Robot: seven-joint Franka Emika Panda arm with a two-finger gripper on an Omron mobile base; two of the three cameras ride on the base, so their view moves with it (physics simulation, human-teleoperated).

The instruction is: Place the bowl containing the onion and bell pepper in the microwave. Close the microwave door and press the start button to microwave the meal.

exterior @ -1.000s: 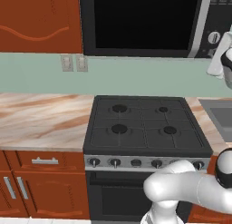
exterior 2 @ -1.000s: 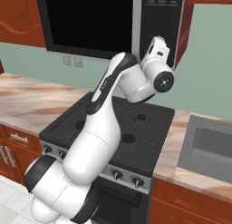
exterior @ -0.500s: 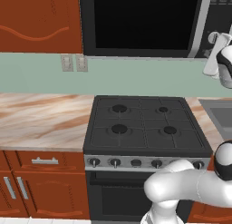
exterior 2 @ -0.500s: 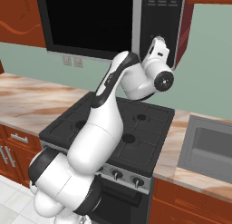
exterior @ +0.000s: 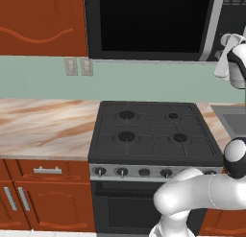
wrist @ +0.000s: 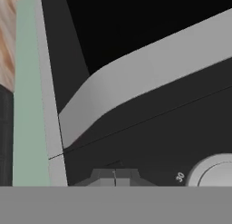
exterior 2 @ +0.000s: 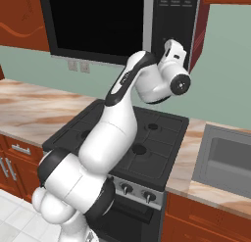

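The microwave (exterior: 158,25) hangs above the stove, its black glass microwave door (exterior 2: 93,20) closed flush. My gripper (exterior 2: 170,42) is raised at the right end of the microwave, shut and empty, tips up close to the dark control panel (exterior 2: 176,13). In the hand view my gripper (wrist: 115,175) points at that panel, beside the door's silver strip (wrist: 136,78), with the round white knob (wrist: 217,171) just right of the tips. From the left base my gripper (exterior: 227,41) shows at the right edge. The bowl, the onion and the bell pepper are hidden.
A black four-burner stove (exterior: 153,130) sits under the microwave, with marble counter (exterior: 43,121) to its left and a steel sink (exterior 2: 230,157) to its right. Red-brown cupboards (exterior: 43,20) flank the microwave. Two wall sockets (exterior: 78,66) sit on the green backsplash.
My hand has crept a little up and left, closer to the microwave's control panel. The door stays closed and the gripper stays shut.
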